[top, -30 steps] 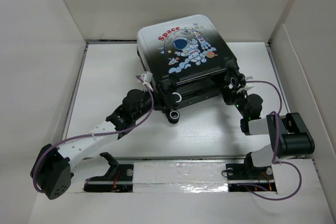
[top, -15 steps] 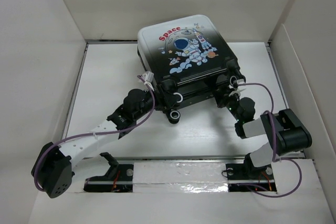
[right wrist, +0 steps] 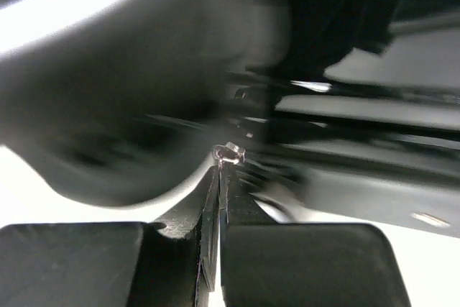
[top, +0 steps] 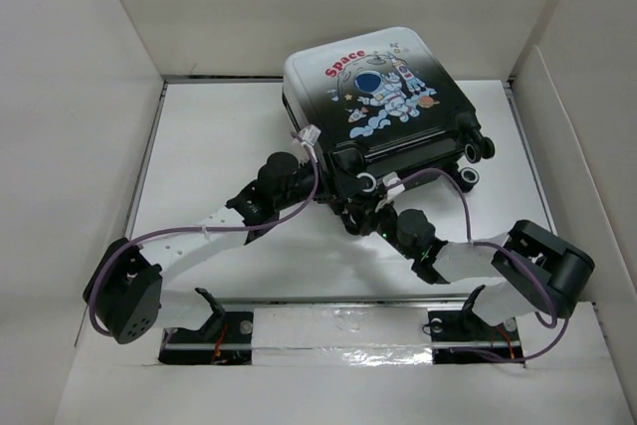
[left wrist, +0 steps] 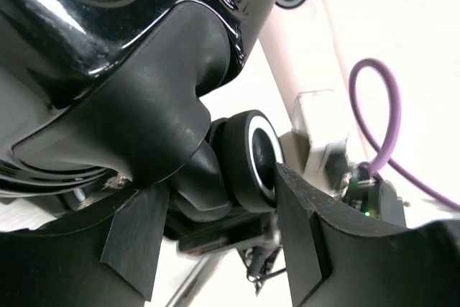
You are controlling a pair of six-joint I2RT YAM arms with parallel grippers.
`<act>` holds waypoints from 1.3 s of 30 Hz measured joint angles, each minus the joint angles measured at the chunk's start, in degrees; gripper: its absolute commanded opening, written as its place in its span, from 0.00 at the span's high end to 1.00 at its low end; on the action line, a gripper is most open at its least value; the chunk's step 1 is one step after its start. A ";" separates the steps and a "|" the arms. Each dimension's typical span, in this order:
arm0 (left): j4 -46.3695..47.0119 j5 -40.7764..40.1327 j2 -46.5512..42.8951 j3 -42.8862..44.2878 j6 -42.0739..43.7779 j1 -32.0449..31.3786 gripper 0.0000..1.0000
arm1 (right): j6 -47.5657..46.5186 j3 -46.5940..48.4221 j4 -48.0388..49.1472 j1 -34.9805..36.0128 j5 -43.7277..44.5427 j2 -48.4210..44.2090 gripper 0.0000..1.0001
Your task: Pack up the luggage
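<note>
The luggage (top: pixel 383 106) lies flat and closed on the white table (top: pixel 199 156), astronaut print up, wheels toward me. At its near-left corner my left gripper (top: pixel 333 170) clamps a black-and-white wheel (left wrist: pixel 253 157) and its black housing; the right finger (left wrist: pixel 305 235) presses the wheel's face. My right gripper (top: pixel 370 214) sits at the front edge beside another wheel (top: pixel 367 182). In the right wrist view it (right wrist: pixel 219 199) is shut on a thin dark zipper pull (right wrist: pixel 217 213) with a small metal ring (right wrist: pixel 230 152) at its top. The case above is blurred.
White walls (top: pixel 90 97) box in the table on the left, back and right. Two more wheels (top: pixel 470 175) stick out at the case's right corner. Purple cables (top: pixel 189 234) loop along both arms. A taped strip (top: pixel 338 330) runs between the arm bases.
The luggage has slid and turned to the right. My right gripper swept left along the front edge from the right corner to the near-left corner and closed. The left gripper followed the case rightward.
</note>
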 measured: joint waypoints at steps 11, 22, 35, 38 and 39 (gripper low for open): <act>2.45 -6.47 0.70 -0.61 -0.59 3.87 1.00 | 6.03 15.21 13.20 7.32 13.44 22.84 1.00; 17.88 -18.05 -0.90 -10.01 -5.18 5.22 1.00 | 18.05 27.19 20.24 8.59 16.28 35.80 0.35; 7.28 -4.55 -7.63 -10.10 -4.50 6.01 0.99 | 16.83 -1.25 13.09 16.98 3.37 18.14 0.01; 7.30 -2.91 -7.58 -10.10 -4.50 6.69 0.99 | 15.72 -4.74 10.73 16.39 3.17 8.07 0.01; 7.34 -2.51 -7.52 -10.10 -4.50 6.84 0.99 | 15.15 -4.79 9.51 16.17 3.23 4.24 0.00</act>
